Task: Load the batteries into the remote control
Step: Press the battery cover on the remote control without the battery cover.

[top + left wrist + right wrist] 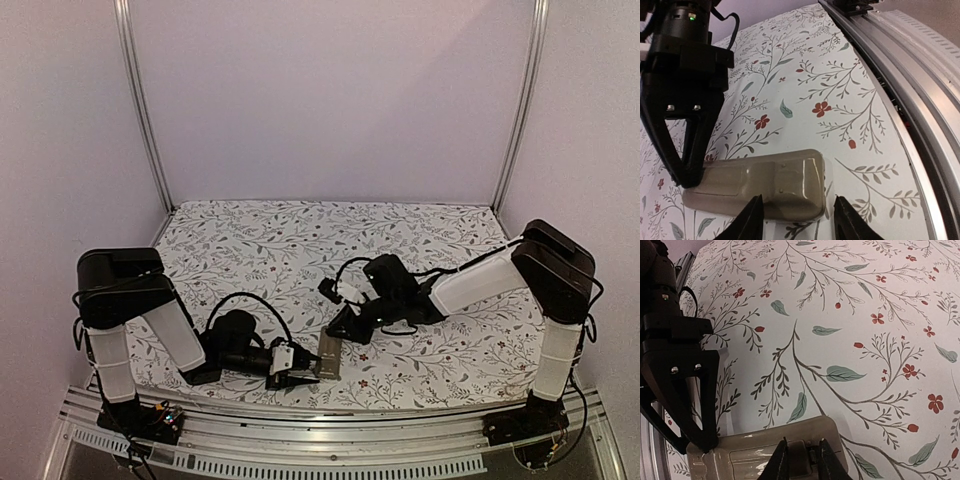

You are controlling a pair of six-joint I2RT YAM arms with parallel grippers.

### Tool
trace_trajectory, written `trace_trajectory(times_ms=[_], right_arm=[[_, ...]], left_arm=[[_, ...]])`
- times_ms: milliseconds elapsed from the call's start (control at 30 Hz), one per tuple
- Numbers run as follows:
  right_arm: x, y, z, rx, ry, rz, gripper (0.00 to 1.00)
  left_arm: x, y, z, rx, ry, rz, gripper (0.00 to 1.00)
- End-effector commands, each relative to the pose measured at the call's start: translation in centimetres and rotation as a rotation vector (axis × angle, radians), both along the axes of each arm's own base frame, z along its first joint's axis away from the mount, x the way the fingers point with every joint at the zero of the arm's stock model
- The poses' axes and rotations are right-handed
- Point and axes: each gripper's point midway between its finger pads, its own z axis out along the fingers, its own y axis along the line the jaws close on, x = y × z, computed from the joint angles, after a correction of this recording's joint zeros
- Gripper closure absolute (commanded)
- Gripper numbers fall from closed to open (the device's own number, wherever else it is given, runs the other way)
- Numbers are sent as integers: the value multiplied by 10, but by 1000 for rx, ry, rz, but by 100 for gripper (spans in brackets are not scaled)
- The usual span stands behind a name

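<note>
The remote control (328,358) lies with its greyish back up on the floral cloth near the front edge. In the left wrist view its near end (775,182) sits between my left gripper's (800,220) fingers, one over its body and the other just past that end. My right gripper (804,460) points down onto the remote's (740,455) dark battery recess, its fingers a narrow gap apart with the recess floor showing between them. From the left wrist camera the right gripper's fingers (692,150) rest at the remote's far end. The batteries are hidden.
A metal rail (900,75) runs along the table's near edge, just beside the remote and the left gripper (298,377). Upright frame posts (145,110) stand at the back corners. The floral cloth (850,315) stretches away beyond the remote.
</note>
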Motion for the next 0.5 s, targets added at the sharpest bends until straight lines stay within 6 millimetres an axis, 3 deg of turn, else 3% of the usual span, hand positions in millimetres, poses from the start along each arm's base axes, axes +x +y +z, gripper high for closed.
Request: trace_trajectory(times_ms=[0,300,467], right_arm=[[-14,-47,-52,-253,40,-90,76],[-1,-18,-17,-212,-52,-74,59],[11,8,56,-62,-110,-77,54]], left_arm=[[-5,5,-11,37,14,-8,53],[-7,6,-8,30,12,-18,52],[-14,10,-6,25,23,-39,52]])
